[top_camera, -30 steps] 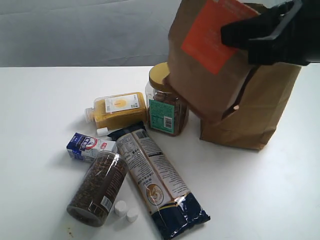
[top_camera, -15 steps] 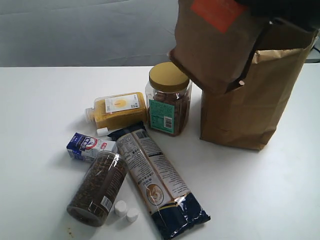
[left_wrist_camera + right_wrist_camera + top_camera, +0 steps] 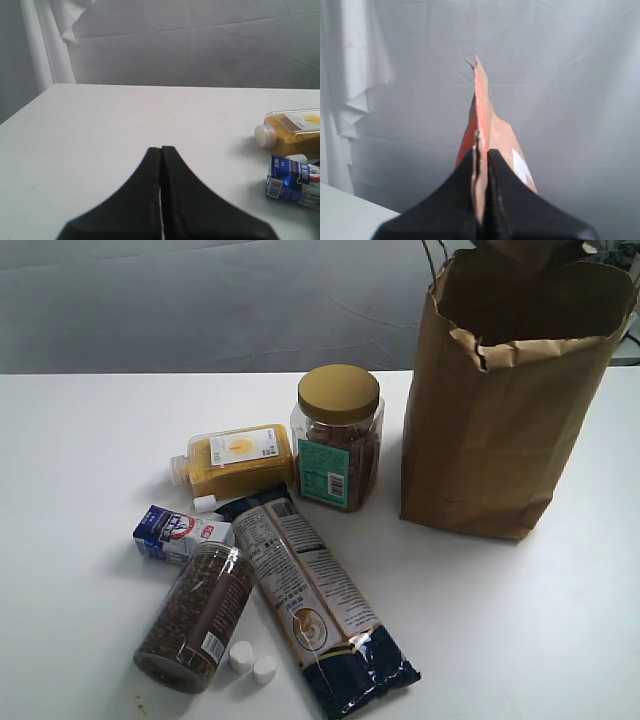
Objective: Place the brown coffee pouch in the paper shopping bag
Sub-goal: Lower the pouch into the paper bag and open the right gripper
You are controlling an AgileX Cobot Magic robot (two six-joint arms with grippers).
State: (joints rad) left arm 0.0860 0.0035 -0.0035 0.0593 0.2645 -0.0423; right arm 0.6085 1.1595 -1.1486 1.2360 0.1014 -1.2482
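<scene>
The paper shopping bag (image 3: 500, 420) stands upright and open at the right of the table, its torn rim near the exterior view's top edge. The brown coffee pouch (image 3: 490, 130) shows edge-on in the right wrist view, orange-red label on one face, held up in front of the grey backdrop. My right gripper (image 3: 481, 152) is shut on its edge. In the exterior view this gripper is out of frame, and only a dark brown sliver shows above the bag's mouth. My left gripper (image 3: 161, 148) is shut on nothing, low over bare white table.
Left of the bag stand a gold-lidded jar (image 3: 337, 440) and a yellow bottle (image 3: 238, 460). Nearer the front lie a small blue-white carton (image 3: 178, 533), a long pasta packet (image 3: 315, 600), a jar of dark grains (image 3: 197, 615) and two white caps (image 3: 252, 662).
The right gripper has lifted the pouch upward, from in front of the bag's upper left side to above the exterior view's top edge. The bag's mouth is now uncovered.
</scene>
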